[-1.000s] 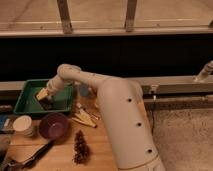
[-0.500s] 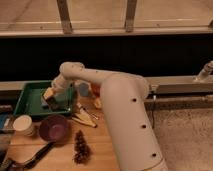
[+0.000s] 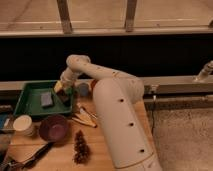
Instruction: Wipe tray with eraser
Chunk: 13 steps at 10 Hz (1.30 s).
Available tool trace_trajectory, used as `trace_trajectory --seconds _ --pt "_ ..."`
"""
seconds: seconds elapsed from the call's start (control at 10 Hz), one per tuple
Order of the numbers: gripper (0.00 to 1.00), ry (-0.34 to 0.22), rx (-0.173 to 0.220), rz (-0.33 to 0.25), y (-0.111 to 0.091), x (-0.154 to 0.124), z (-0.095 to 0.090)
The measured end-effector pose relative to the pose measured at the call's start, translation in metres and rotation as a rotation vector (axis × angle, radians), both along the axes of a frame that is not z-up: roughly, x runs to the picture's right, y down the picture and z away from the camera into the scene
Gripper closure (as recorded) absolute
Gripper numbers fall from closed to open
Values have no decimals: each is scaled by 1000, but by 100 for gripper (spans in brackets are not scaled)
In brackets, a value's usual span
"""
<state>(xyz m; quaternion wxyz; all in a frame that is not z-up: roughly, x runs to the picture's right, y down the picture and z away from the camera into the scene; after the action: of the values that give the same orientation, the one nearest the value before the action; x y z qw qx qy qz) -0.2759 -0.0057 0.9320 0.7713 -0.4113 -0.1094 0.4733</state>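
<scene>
Eraser (image 3: 46,99) lies flat on the floor of the tray (image 3: 30,106), right of the tray's centre, loose, nothing touching it. Its long axis seems to run front-to-back of the tray, slightly skewed; hard to be sure.

Gripper (image 3: 62,90) is at the tray's right rim, low, just beside the eraser's right side and a bit farther back. Key relation: the eraser is to the left of the gripper in the camera view and slightly nearer the camera. There is a small gap between them, no contact visible. Can't tell whether the gripper is open or closed. It isn't holding the eraser, judging by that gap. A yellowish bit shows at the wrist; unclear what it is.

Only one arm, reaching in from the right over the table (image 3: 57,156).

Judgement: the eraser isn't in hand yet, so wiping hasn't started or is paused. The next move leaves the block lying in the tray, with the gripper beside it.

Around the tray:
- A small blue-grey cup (image 3: 82,90) just right of the gripper, outside the tray.
- A purple bowl (image 3: 54,128) in front of the tray.
- A white cup (image 3: 23,124) to the bowl's left.
- Wooden utensils (image 3: 82,119) right of the bowl.
- A pinecone (image 3: 80,145) nearer the camera.
</scene>
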Motion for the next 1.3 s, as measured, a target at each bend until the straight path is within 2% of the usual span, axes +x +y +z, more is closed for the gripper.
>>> trace_trajectory --seconds 0.3,0.6,0.9,1.3 --pt "100 -16 3 -20 -9 -17 16" --pt "100 -65 2 -28 -10 -39 18" --pt "100 -80 12 -15 -3 -40 1" --pt "100 -39 -3 29 25 -5 -35"
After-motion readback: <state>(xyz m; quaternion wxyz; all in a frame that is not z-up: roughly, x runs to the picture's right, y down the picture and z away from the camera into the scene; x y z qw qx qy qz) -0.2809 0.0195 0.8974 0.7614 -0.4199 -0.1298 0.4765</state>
